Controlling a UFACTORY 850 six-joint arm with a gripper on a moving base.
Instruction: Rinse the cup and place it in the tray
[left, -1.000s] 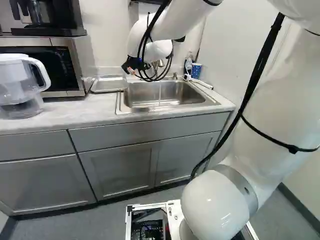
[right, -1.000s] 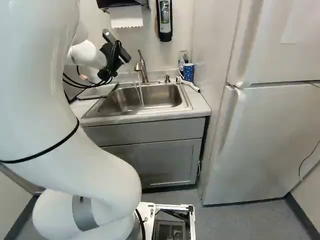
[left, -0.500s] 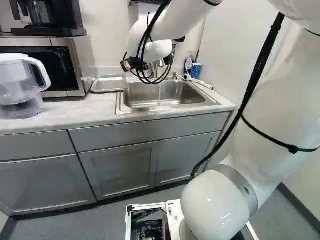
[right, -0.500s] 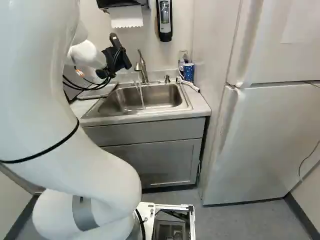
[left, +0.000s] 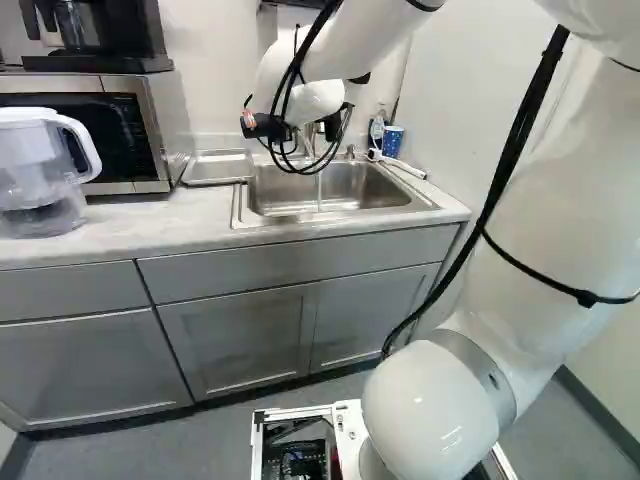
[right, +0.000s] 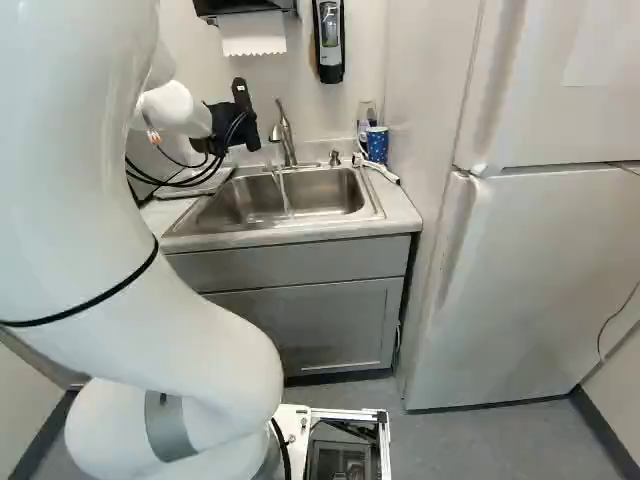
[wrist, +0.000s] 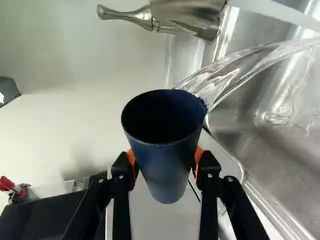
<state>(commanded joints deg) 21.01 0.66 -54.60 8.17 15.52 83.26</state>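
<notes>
In the right base view the black gripper (right: 228, 127) hangs left of the faucet, its fingertips hidden. In the wrist view the gripper (wrist: 165, 159) has its orange pads on two opposite sides of a dark blue cup (wrist: 167, 167). The cup's open mouth faces the wrist camera and its inside looks dark. Clear water (wrist: 235, 70) streams past the cup and meets its rim on the sink side. The tray (left: 217, 167) lies left of the sink (left: 330, 190) in the left base view; part of it shows beyond the cup in the wrist view.
The faucet (right: 285, 135) rises behind the sink. A dotted blue cup (right: 376, 144) and a bottle (left: 377, 128) stand at its back right corner. A microwave (left: 100, 135) and a pitcher (left: 38, 170) are farther left; a fridge (right: 530, 260) stands at the right.
The wrist has rotated, swinging the black gripper body round near the faucet, and the held cup turns with it. The base and the rest of the arm keep their places.
</notes>
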